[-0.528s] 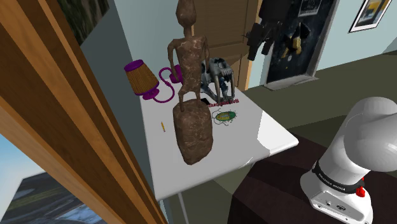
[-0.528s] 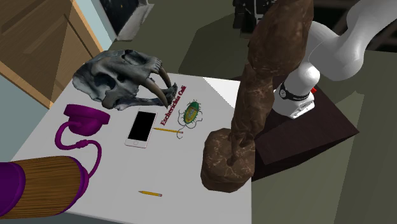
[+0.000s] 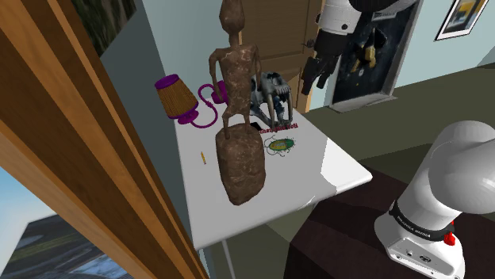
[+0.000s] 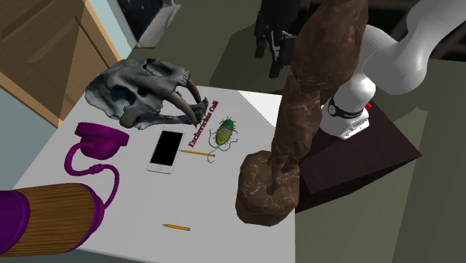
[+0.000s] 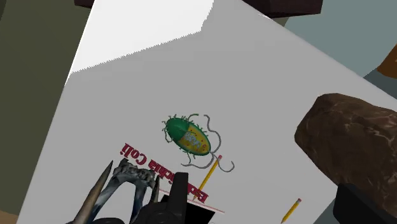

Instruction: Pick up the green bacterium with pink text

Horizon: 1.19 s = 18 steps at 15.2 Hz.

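Green bacterium lies flat close to skull and pencil, so the wide-apart fingers, high above, could snag either while descending.

bacterium: green, yellow speckled core, crimson lettering; statue: mottled brown; skull: grey; table: white

**Shoulder view:** the brown statue hides part of the skull near the far edge of the table.
**Wrist view:** the gripper covers a middle part of the pink text.
**Second exterior view:** the lamp is cut by the picture's edge.
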Available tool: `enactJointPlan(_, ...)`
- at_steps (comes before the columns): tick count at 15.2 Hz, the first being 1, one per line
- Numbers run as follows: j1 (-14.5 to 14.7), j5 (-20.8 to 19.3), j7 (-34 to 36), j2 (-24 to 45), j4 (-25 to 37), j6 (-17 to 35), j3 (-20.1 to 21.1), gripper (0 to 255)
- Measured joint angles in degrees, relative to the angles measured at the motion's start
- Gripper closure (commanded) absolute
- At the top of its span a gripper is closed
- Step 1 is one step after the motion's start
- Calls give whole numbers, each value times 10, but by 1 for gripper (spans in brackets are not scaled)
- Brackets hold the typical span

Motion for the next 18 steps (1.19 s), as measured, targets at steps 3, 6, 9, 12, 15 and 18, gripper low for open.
enactJointPlan(3,4,11,-24,20,-38,59,-18,0)
enactJointPlan(6,7,23,-62,57,-67,125,-45,0)
enactJointPlan(9,19,44,-99,105,-81,184,-69,0)
enactJointPlan(12,35,76,-149,159,-96,248,-100,0)
enactJointPlan(15,59,125,-207,221,-94,300,-129,0)
enactJointPlan(18,88,202,-288,296,-81,346,-161,0)
